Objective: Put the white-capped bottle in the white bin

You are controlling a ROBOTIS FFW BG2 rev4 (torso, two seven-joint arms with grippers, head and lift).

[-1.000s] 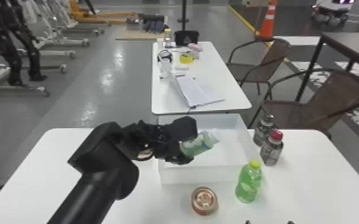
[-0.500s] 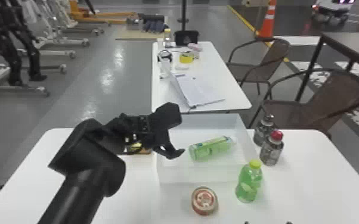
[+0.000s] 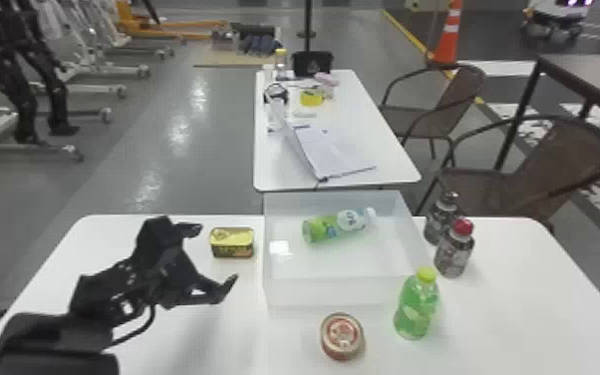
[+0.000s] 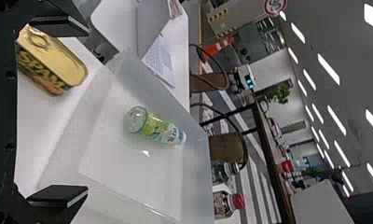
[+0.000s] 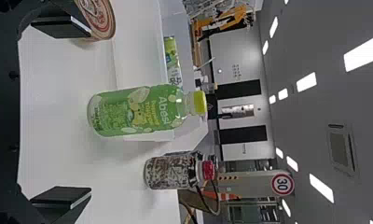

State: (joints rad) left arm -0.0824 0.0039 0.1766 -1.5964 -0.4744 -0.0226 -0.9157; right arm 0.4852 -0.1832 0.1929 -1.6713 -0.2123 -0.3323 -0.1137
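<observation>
got the white-capped bottle [image 3: 334, 225] lying on its side inside the white bin [image 3: 334, 291], to the right of the left fingers [image 3: 220, 290]. have those spread wide and empty, with a yellow tin [image 3: 232, 243] near their tips on the desk [image 3: 214, 344]. see the right fingers [image 5: 61, 28] wide and empty too, facing an upright yellow-capped bottle [image 5: 138, 112], with a round tin [image 5: 98, 17] near one finger and a red-capped bottle [image 5: 170, 172] farther out.
</observation>
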